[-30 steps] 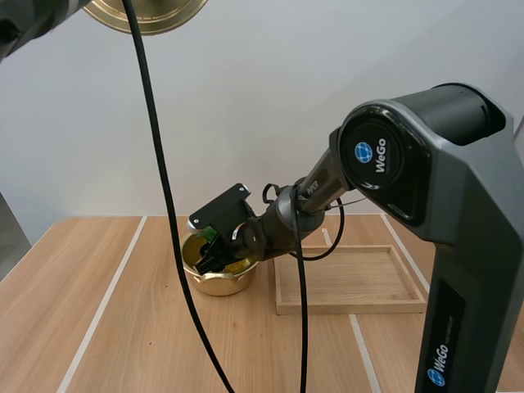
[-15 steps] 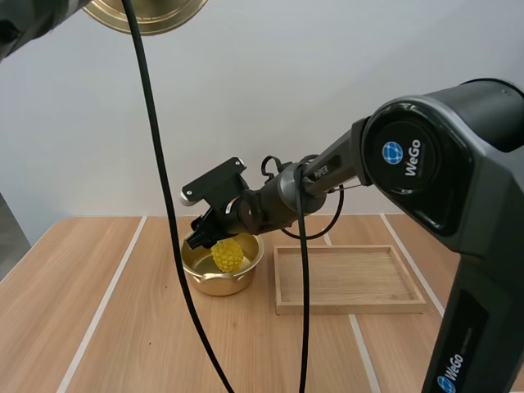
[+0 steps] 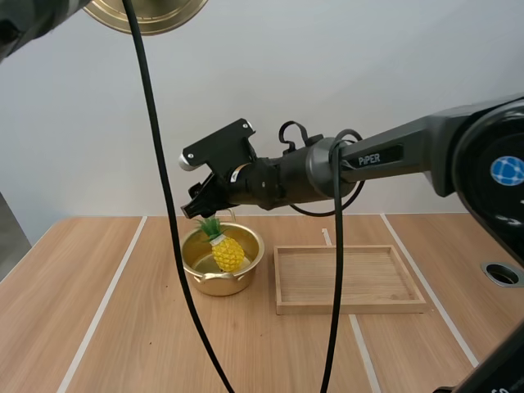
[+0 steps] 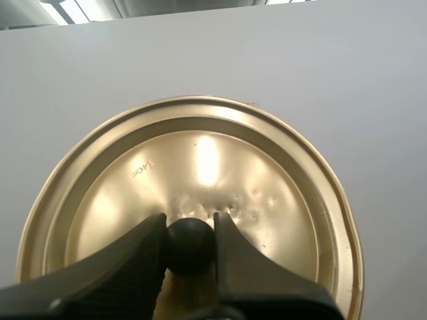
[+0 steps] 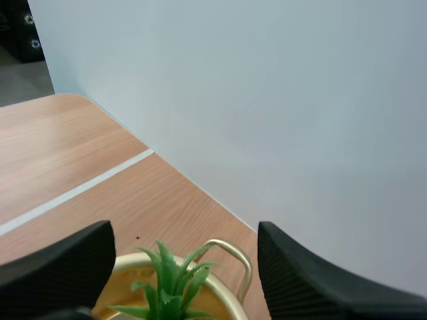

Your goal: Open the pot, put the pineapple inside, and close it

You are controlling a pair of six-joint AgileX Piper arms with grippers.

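Pineapple of yellow plastic with green leaves (image 3: 227, 250) lies tilted in the open golden metal pot (image 3: 214, 284) at centre-left, right tool (image 3: 202, 210) spread just above its crown; only closing remains, the left tool (image 4: 190, 235) pinching the round golden lid (image 3: 147, 12) by its knob (image 4: 190, 245) at upper left.

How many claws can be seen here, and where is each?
2. The left claw pinches the lid by its knob, held high; the right claw stands open just above the pineapple in the pot.
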